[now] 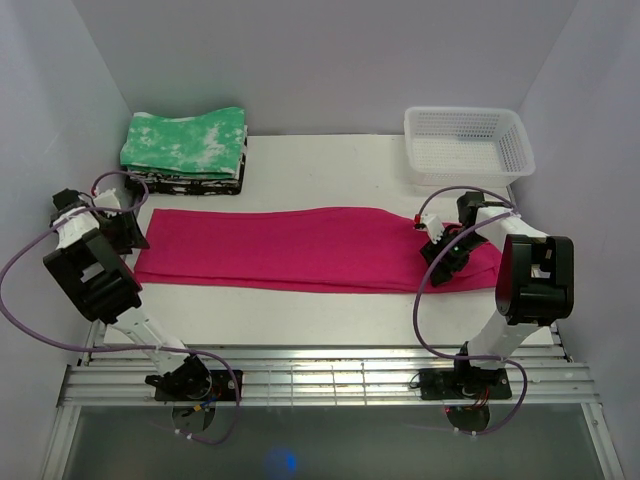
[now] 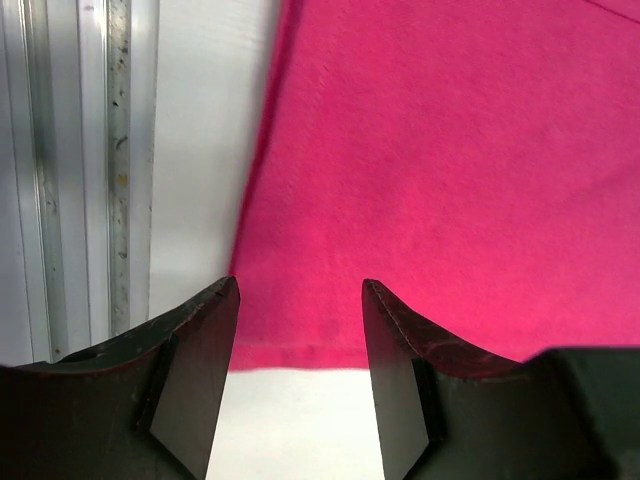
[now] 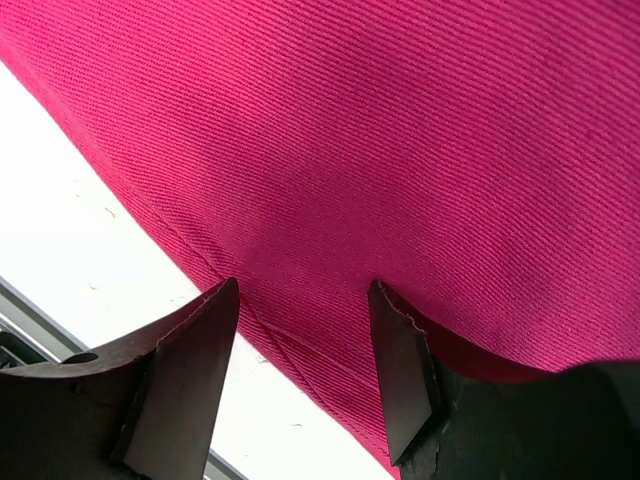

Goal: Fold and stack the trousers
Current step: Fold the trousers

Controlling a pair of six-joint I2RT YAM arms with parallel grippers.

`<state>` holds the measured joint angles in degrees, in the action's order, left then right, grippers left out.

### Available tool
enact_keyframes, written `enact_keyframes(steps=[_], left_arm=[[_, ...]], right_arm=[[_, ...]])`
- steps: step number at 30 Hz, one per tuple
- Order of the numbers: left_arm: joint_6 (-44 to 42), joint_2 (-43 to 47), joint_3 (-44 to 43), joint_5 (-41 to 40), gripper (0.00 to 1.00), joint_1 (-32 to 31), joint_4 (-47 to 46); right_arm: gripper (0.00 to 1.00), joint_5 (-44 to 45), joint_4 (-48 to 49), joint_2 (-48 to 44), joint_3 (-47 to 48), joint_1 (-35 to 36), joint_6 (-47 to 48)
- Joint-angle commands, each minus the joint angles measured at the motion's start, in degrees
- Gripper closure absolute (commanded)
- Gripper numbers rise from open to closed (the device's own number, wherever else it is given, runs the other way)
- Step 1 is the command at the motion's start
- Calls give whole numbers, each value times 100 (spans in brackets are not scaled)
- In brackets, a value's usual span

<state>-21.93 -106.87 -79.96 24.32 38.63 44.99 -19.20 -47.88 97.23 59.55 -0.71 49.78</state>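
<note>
Under your right pincer the trousers show matt, finely ribbed twill cloth; its fingers look matt black plastic. Left of your left pincer: scuffed brushed-metal rail, smooth white table.

Open table lies beyond the trousers, between the folded green-and-white cloth at left and the white basket at right.

left arm: jaws apart, low | right arm: jaws apart, low
</note>
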Motion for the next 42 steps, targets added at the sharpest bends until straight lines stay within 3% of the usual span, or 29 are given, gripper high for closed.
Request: enact_keyframes(steps=[1,11,15,21,26,35,42], left_arm=[[84,-149,7,-190,37,-22,-474],[-206,-440,463,205,36,-75,-588],[-92,-510,753,354,44,-75,-623],[268,-704,921,750,68,-101,-632],[391,-380,641,943,100,-93,-536],[181,-97,-1615,918,100,338,642],[-145,122,-2181,1110,100,145,1231]], right_arm=[[39,575,86,191,-75,-210,32],[39,575,33,191,-181,-351,102],[39,567,24,156,-181,-351,102],[39,462,-108,191,12,-351,93],[41,321,-222,182,118,-351,102],[41,-531,-599,51,346,-228,23],[40,-1472,-1039,-81,1040,-228,-135]])
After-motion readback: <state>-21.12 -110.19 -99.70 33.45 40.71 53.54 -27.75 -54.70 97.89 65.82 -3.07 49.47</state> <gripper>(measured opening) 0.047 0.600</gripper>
